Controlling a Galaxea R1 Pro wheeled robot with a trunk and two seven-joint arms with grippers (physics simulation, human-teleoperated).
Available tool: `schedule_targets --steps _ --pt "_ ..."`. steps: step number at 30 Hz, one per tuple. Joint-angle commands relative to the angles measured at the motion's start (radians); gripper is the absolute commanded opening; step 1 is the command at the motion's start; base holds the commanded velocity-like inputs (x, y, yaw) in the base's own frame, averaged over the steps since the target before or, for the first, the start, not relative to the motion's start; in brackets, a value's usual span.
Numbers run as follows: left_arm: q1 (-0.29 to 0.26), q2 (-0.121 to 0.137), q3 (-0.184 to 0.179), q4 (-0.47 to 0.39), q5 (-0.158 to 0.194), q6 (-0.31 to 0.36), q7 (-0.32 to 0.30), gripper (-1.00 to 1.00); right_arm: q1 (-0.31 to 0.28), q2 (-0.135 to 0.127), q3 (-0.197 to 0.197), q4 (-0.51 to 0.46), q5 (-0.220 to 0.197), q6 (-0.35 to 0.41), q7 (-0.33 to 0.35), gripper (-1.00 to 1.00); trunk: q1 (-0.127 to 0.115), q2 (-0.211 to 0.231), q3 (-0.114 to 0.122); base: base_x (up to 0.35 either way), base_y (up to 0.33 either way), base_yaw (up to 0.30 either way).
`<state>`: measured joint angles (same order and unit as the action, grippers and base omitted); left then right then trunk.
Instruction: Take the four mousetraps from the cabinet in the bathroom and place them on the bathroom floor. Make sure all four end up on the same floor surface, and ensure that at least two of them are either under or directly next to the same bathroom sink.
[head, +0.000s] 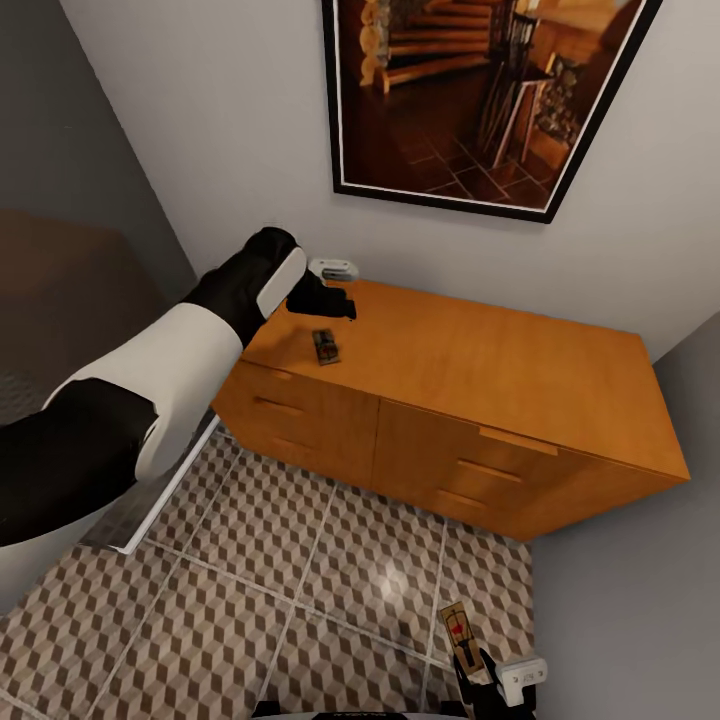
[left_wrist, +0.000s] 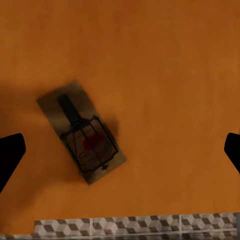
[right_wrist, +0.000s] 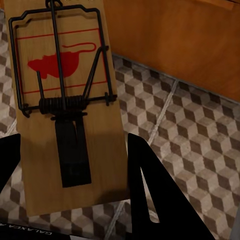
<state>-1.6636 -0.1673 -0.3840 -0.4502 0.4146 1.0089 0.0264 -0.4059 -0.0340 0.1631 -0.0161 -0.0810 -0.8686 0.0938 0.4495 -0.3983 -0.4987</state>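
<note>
One mousetrap (head: 325, 346) lies flat on the orange-brown cabinet (head: 480, 370), near its left front corner. My left gripper (head: 328, 302) hovers just above and behind it, open. In the left wrist view the same mousetrap (left_wrist: 82, 132) rests on the cabinet top (left_wrist: 165, 60) between my widely spread fingertips (left_wrist: 10, 155), touching neither. My right gripper (head: 472, 662) is low at the bottom right, above the cube-pattern floor (head: 300, 600), shut on a second mousetrap (head: 456, 628). The right wrist view shows that mousetrap (right_wrist: 65, 105) with its red mouse mark, clamped between dark fingers (right_wrist: 145, 185).
A large framed picture (head: 490, 100) hangs on the wall above the cabinet. A grey panel with a white edge (head: 150, 510) stands to the left, under my left arm. Grey walls close in on the right. The drawer fronts (head: 300, 420) are shut.
</note>
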Motion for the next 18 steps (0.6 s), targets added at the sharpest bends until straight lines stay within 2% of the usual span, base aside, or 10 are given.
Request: schedule_targets --steps 1,9,18 --pt "0.005 0.001 -0.006 0.0 0.006 0.002 0.003 1.0 -0.001 0.0 0.001 0.001 -0.013 -0.003 0.014 -1.0 0.0 -0.002 -0.001 0.0 0.0 0.0" --pt "0.042 0.004 -0.006 0.001 0.004 0.001 0.006 1.0 -0.001 0.0 0.001 0.001 -0.013 -0.002 0.014 -1.0 0.0 -0.002 -0.001 0.0 0.0 0.0" --pt "0.05 0.011 -0.005 0.002 0.003 0.0 0.006 1.0 -0.001 0.0 0.001 0.001 -0.013 -0.001 0.014 -1.0 0.0 -0.002 -0.001 0.0 0.0 0.0"
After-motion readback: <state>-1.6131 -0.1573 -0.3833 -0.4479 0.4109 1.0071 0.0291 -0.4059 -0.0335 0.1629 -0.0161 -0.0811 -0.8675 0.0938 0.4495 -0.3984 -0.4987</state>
